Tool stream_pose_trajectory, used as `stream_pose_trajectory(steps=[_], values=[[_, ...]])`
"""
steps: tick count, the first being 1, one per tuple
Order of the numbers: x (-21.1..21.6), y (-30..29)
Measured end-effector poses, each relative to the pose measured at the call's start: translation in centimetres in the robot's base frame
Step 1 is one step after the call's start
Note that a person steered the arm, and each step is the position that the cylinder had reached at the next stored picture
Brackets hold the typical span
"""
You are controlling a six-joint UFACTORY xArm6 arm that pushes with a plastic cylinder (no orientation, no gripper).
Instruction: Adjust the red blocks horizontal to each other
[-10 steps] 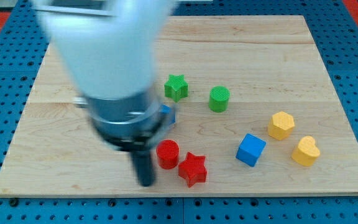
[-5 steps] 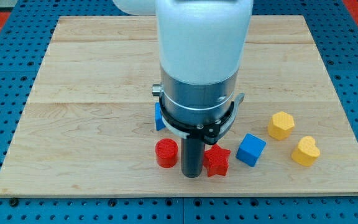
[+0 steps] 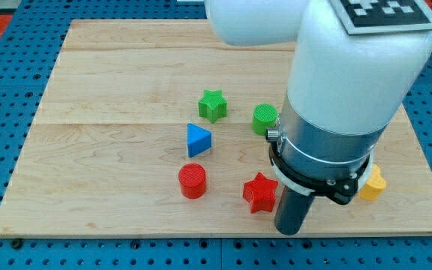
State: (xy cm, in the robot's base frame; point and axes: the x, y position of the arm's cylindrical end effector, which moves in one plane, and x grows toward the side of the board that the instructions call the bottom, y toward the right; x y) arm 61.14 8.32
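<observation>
A red cylinder (image 3: 192, 181) stands near the view's bottom, left of centre. A red star (image 3: 260, 192) lies to its right, a little lower, with a gap between them. My tip (image 3: 290, 229) rests on the board just right of and below the red star, close to its right edge. The arm's body hides the area right of the star.
A blue triangle (image 3: 197, 139) sits above the red cylinder. A green star (image 3: 212, 105) and a green cylinder (image 3: 264, 118) lie above that. A yellow block (image 3: 373, 184) shows partly at the arm's right. The wooden board (image 3: 88, 90) ends just below my tip.
My tip moved from between the two red blocks to the right of the red star. The red cylinder shifted slightly left. The arm now covers the blue cube and one yellow block.
</observation>
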Motion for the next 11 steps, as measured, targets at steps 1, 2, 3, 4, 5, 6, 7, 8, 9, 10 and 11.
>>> stream_pose_trajectory(steps=[1,2,3,4,5,6,7,8,9,10,11], values=[[-1.1,-1.4],[-2.0,-3.0],[-2.7,-4.3],[-3.8,-4.2],[-3.6,-4.3],[-0.7,-3.4],[-1.5,-6.0],[-2.9,-9.2],[-4.7,-10.4],[-4.9,-9.8],[-3.6,-14.2]])
